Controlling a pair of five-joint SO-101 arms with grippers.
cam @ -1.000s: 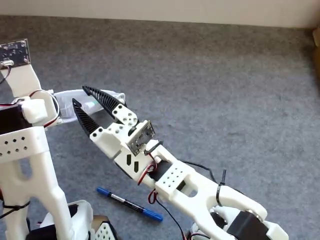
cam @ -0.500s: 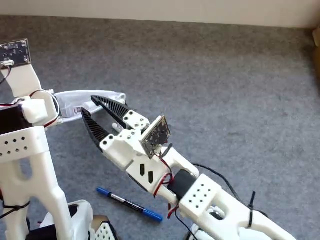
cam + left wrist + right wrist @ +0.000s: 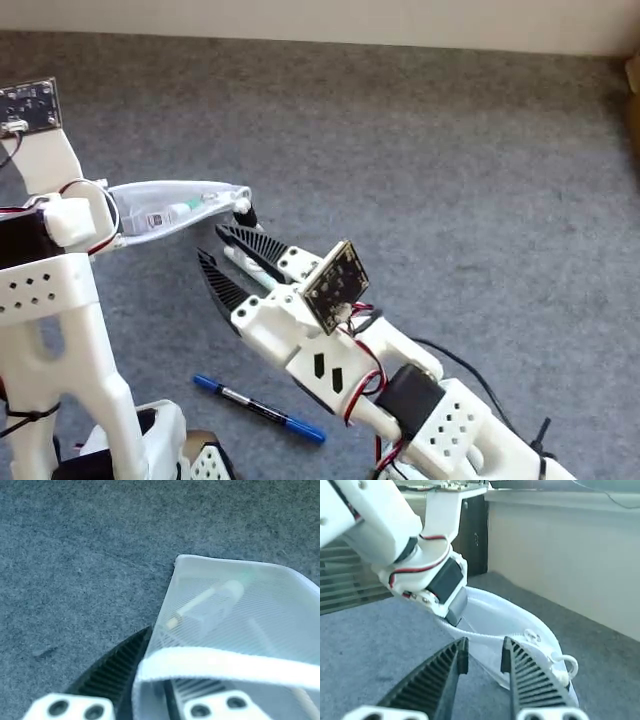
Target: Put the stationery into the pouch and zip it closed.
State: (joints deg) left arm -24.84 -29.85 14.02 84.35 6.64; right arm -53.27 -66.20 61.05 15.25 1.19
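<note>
White arms [image 3: 300, 345], black ribbed gripper fingers [image 3: 255, 242], red-black cables [image 3: 365, 385].

No legible text, labels or numbers anywhere.

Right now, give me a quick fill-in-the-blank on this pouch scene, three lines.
1. The translucent white mesh pouch is gripped by the left hand, with stationery already ____ it.
2. The right hand stands ____, gripping nothing.
3. The slim pen lying on the grey carpet is ____.
Missing words: inside; open; blue.
</note>
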